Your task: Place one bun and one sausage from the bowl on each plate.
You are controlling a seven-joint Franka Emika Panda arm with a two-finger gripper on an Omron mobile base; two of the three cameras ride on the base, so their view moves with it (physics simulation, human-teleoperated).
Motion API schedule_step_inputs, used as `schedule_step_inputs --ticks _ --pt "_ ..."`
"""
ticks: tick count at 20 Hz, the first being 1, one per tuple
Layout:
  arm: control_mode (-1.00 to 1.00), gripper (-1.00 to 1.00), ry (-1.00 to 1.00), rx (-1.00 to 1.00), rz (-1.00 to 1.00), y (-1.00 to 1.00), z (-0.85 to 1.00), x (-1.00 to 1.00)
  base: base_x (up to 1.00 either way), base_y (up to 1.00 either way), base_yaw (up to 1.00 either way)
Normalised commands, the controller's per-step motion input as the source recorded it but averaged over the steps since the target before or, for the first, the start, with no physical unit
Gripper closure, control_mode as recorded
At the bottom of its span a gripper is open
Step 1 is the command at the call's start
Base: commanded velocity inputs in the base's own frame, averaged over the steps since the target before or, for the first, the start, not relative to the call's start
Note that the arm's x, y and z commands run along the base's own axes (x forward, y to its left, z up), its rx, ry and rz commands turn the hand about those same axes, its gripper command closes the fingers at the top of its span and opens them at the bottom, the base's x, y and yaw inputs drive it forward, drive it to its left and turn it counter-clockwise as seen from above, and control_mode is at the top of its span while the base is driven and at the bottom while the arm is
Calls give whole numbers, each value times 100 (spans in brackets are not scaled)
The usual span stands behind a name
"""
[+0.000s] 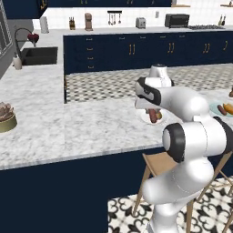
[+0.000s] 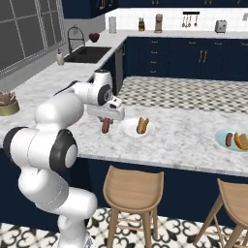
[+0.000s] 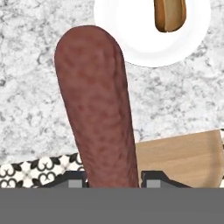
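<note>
1. Two round shallow plates are seen on the grey-veined white marble counter (image 2: 179, 138): a plain white plate (image 2: 137, 129) just right of the gripper and a pale teal-blue plate (image 2: 231, 140) well apart at the right edge.
2. At the far left of the counter a small tan pot with a pinkish plant (image 2: 8, 104) is set, and beyond it a dark sink with a curved tap (image 2: 77, 41) is let into the worktop under the window.
3. Dark navy cabinets with brass handles (image 2: 193, 58) are ranged along the back wall, and a patterned tile floor (image 2: 193, 94) is laid between them and the counter.
4. Light wooden stools (image 2: 134, 191) are placed below the near counter edge.
5. On the white plate a golden-brown bun (image 2: 142, 125) is laid; on the teal-blue plate a reddish sausage and an orange-brown bun are laid side by side.
6. The white arm is bent forward over the counter, its hand pointed downward left of the white plate.
7. A long reddish-brown sausage (image 3: 100, 109) is clamped roughly level between the fingers of the gripper (image 2: 106, 127), above the marble beside the white plate's rim.
</note>
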Motion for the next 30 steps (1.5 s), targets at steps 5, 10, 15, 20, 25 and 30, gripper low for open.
schedule_step_inputs --ticks 5,10,15,20,25,30 --pt "-100 100 0 0 0 -3 -6 39 37 -7 0" --pt "-100 100 5 0 0 -5 -22 100 0 0 0" --pt "-100 100 8 0 0 -4 -36 91 0 0 0" --pt "-100 100 3 0 0 -36 -49 68 0 0 0" --pt "-100 100 1 0 0 -39 -48 68 0 0 0" --pt "-100 100 6 0 0 -8 -23 58 0 0 0"
